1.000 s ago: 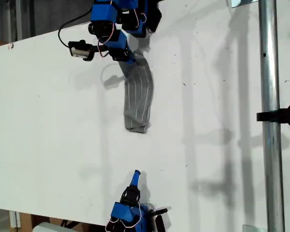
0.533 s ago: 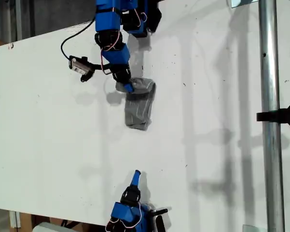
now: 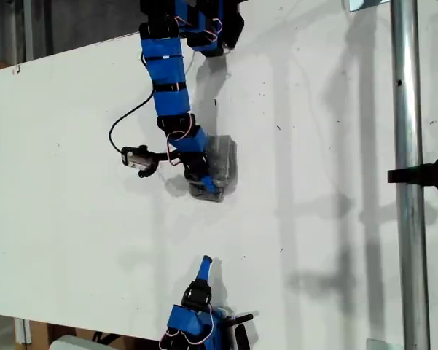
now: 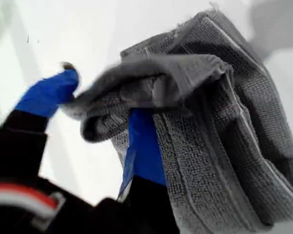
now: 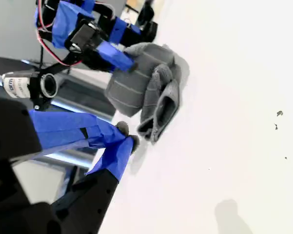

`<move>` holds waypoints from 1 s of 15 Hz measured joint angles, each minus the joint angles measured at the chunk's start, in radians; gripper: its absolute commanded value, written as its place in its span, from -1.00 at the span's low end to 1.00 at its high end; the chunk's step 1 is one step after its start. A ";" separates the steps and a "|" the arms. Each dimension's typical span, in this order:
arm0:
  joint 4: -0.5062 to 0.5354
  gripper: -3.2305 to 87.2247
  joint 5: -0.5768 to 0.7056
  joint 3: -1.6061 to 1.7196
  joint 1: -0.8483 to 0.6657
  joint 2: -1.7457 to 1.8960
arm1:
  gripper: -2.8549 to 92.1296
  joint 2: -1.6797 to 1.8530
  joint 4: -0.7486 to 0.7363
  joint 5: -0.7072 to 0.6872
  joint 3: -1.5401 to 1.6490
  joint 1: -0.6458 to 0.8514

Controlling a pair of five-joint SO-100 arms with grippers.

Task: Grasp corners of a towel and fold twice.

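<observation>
Near the middle of the white table (image 3: pixel 335 240), the towel (image 3: pixel 222 164) lies bunched under our first gripper (image 3: pixel 206 182), jaws clamped on a fold; soft, limp and light, it wants hold at a corner, while our second gripper (image 3: pixel 206 264) waits closed, well apart.

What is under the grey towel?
The white table lies under the towel. My first hand is shut on the towel, one blue finger tucked under its top fold. The folded layers cover whatever else lies beneath.
</observation>
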 measured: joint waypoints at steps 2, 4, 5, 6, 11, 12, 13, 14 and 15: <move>0.000 -0.99 0.000 0.000 0.002 0.000 | -0.27 0.106 0.086 -0.084 -0.020 0.018; -0.017 -0.99 0.000 0.000 0.000 0.000 | -0.71 0.296 0.129 -0.189 -0.023 0.075; -0.018 -0.99 -0.005 0.003 0.000 0.000 | -0.70 0.405 0.146 -0.199 -0.006 0.107; -0.017 -0.99 -0.020 0.012 0.000 0.000 | -0.74 0.561 0.147 -0.199 0.098 0.149; 0.034 -0.99 -0.120 0.089 -0.034 0.000 | -0.94 1.582 0.428 -0.044 0.897 0.212; 0.054 -0.99 -0.121 0.094 -0.035 0.000 | -0.94 1.735 0.526 -0.012 0.968 0.216; 0.077 -0.99 -0.130 0.095 -0.035 0.000 | -0.94 1.793 0.598 0.014 1.017 0.225; 0.101 -0.99 -0.146 0.095 -0.034 0.000 | -0.93 1.799 0.621 0.038 1.062 0.233; 0.123 -0.99 -0.169 0.095 -0.044 0.000 | -0.88 1.825 0.643 0.066 1.127 0.230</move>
